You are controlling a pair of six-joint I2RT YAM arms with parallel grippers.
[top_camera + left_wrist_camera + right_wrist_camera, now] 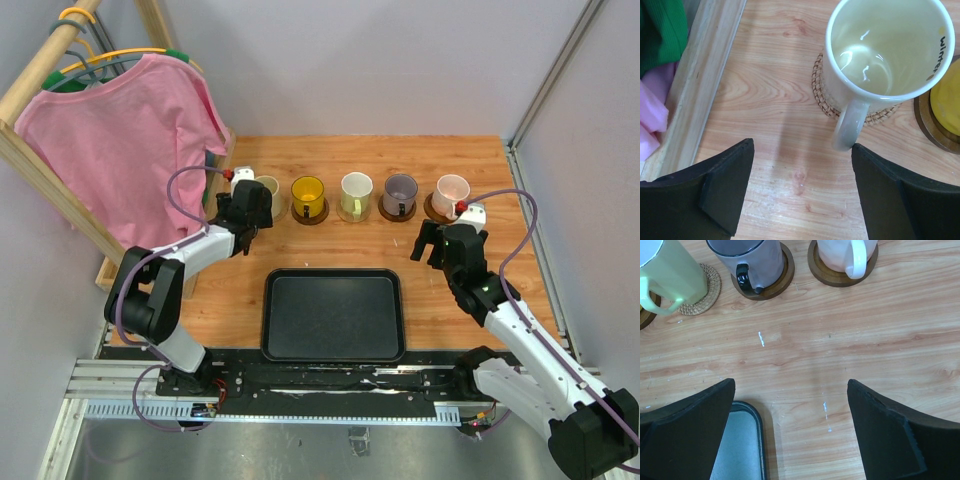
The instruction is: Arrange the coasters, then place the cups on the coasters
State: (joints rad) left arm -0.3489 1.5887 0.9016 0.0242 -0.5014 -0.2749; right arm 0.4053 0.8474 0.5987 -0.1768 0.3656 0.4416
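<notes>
Cream cup [890, 45] stands at the row's left end, the left gripper [801, 150] spread wide and empty by its handle. Rightward come the yellow cup [308, 191], green cup [356, 189], purple cup [400, 190] and pink cup [452, 188], all five on coasters [820, 92]; the right gripper [790, 385] gapes wide, empty, near the pink one.

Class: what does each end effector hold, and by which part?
Nothing. The left end effector is open near the cream cup; the right end effector is open above the table.

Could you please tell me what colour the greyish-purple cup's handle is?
The handle is black, clearest in the right wrist view.
</notes>
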